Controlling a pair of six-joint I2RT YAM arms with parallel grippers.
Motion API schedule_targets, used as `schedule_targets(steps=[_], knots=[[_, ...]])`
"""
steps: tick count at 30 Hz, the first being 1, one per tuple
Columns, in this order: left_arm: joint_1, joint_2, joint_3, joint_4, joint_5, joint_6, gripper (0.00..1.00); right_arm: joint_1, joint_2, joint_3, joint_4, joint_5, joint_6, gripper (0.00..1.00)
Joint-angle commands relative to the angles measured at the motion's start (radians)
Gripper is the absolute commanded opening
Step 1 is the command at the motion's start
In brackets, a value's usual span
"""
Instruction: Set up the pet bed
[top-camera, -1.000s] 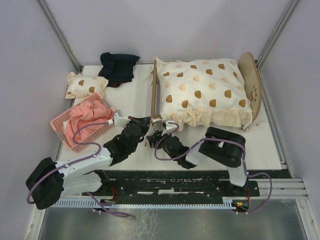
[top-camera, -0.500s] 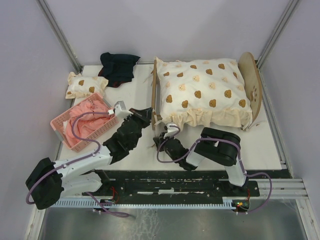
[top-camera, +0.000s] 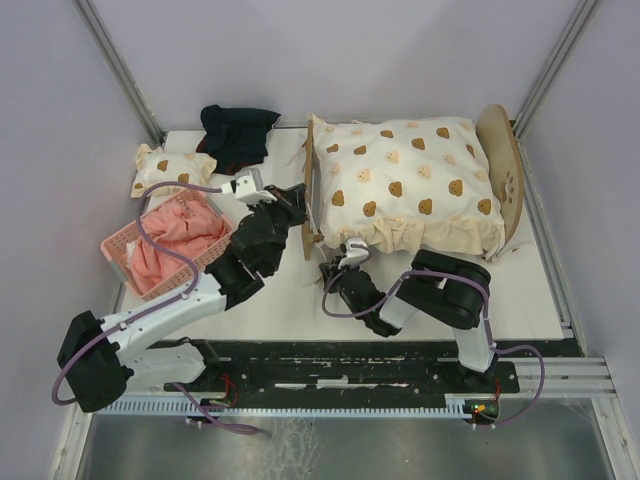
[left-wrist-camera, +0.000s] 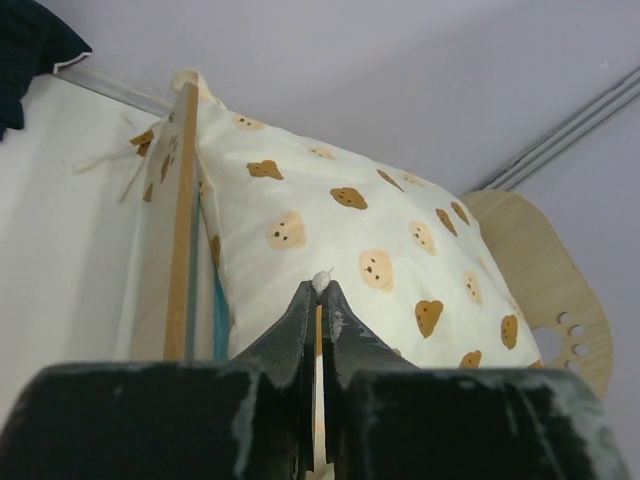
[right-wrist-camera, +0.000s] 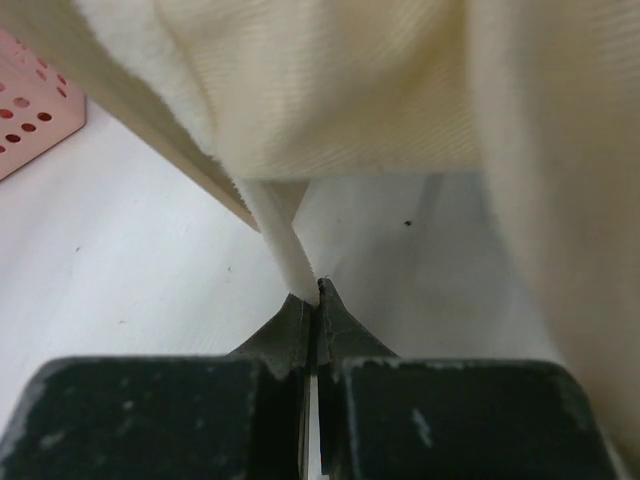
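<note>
Crosswise, pet bed (top-camera: 308, 180), headboard (top-camera: 500, 160) rightward

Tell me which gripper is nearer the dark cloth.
Left. The left gripper is beside the footboard, near the dark cloth; the right gripper lies farther forward.

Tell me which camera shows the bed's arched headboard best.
The top external view: the headboard stands nearly whole at the bed's right end, paw-print holes visible. The left wrist view catches only part of the headboard behind the bear-print quilt. The right wrist view shows none of it.
</note>
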Motion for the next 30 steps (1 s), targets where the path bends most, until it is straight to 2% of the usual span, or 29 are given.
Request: schedule_targets(steps=[1,8,18,23,24,28,29,30], knots=[[0.015,0.008,0.063,0.012,-0.075,0.174,0.03,-0.025,-0.028,-0.008,0.003,0.008,-0.002,0.02],[0.073,-0.005,0.105,-0.069,-0.076,0.182,0.03,-0.028,0.049,-0.019,0.022,0.033,0.07,0.02],[0.161,-0.027,0.143,-0.12,0.015,0.187,0.03,-0.027,0.062,-0.006,0.02,0.053,0.02,0.02],[0.163,-0.094,0.034,-0.149,0.007,0.113,0.03,-0.026,0.019,-0.014,0.005,0.01,-0.059,0.02],[0.162,-0.116,-0.002,-0.157,0.005,0.086,0.03,-0.025,0.0,-0.025,-0.001,0.002,-0.079,0.04],[0.162,-0.204,-0.12,-0.209,0.0,-0.009,0.03,-0.024,-0.143,-0.076,-0.107,0.002,-0.129,0.3],[0.161,-0.222,-0.142,-0.229,0.0,-0.029,0.06,-0.024,-0.209,-0.084,-0.168,-0.001,-0.134,0.35],[0.162,-0.241,-0.164,-0.234,0.005,-0.036,0.14,-0.024,-0.264,-0.087,-0.24,-0.004,-0.134,0.38]])
